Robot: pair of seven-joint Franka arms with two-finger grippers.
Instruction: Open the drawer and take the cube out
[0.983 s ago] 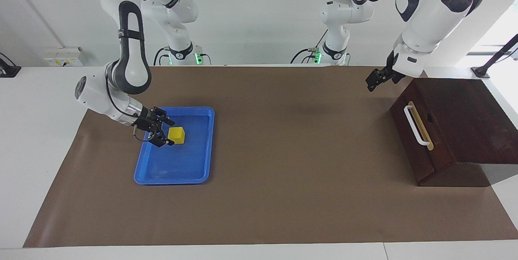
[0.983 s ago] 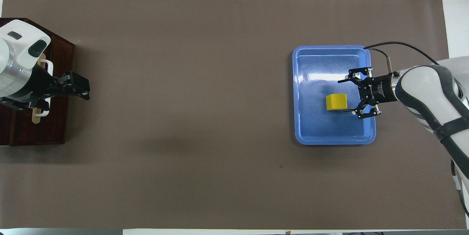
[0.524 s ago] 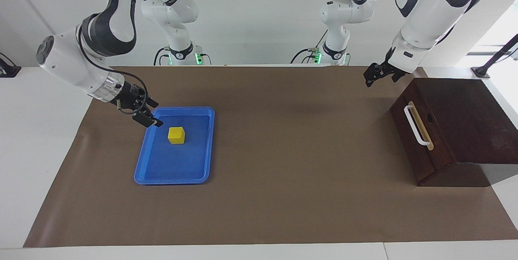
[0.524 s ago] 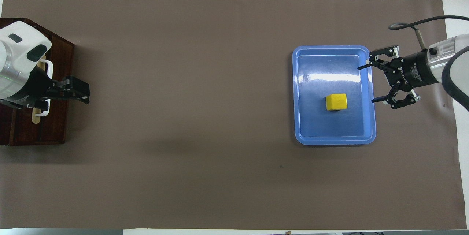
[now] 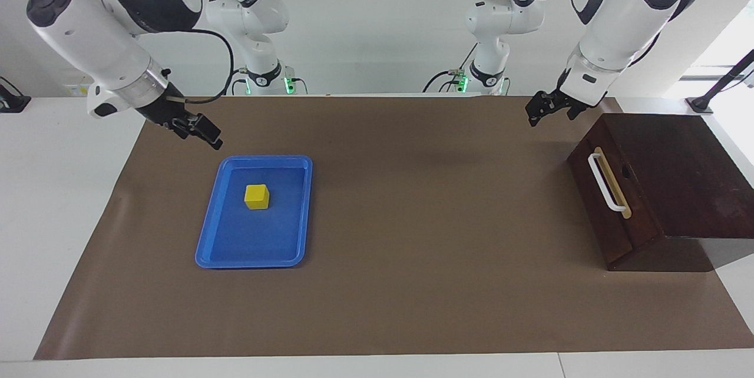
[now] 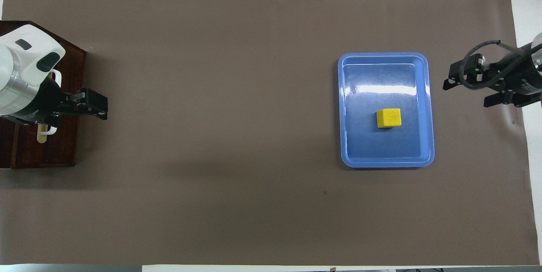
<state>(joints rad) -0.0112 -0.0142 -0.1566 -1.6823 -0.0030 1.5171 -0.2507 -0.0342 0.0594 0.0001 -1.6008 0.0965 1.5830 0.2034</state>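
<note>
Cube point(image 5: 257, 196) sits on the floor of the blue tray point(image 5: 301, 213), left of centre in the facing view, touching none of the rim walls; nothing holds it. I read the take-out step as done: cube is out and set where it cannot roll off the desk point(image 5: 412, 284)

Drawer point(image 5: 609, 198), at the right edge of the facing view, looks pushed flush into the dark box point(image 5: 695, 172), white bar handle point(image 5: 605, 182) facing the middle of the desk. No pale interior shows

My right hand point(image 5: 203, 131) is up in the air over the brown mat just above the tray's top edge in that view, carrying nothing. In the overhead view its fingers point(image 6: 449, 84) stand apart, so I log it as spread wide and empty

My left hand point(image 5: 543, 108) hangs over the mat, upper right of the facing view, clear of the box and not touching the handle. Its fingers are parted

Judgement: both arms parked clear of tray and box, task essentially complete
</note>
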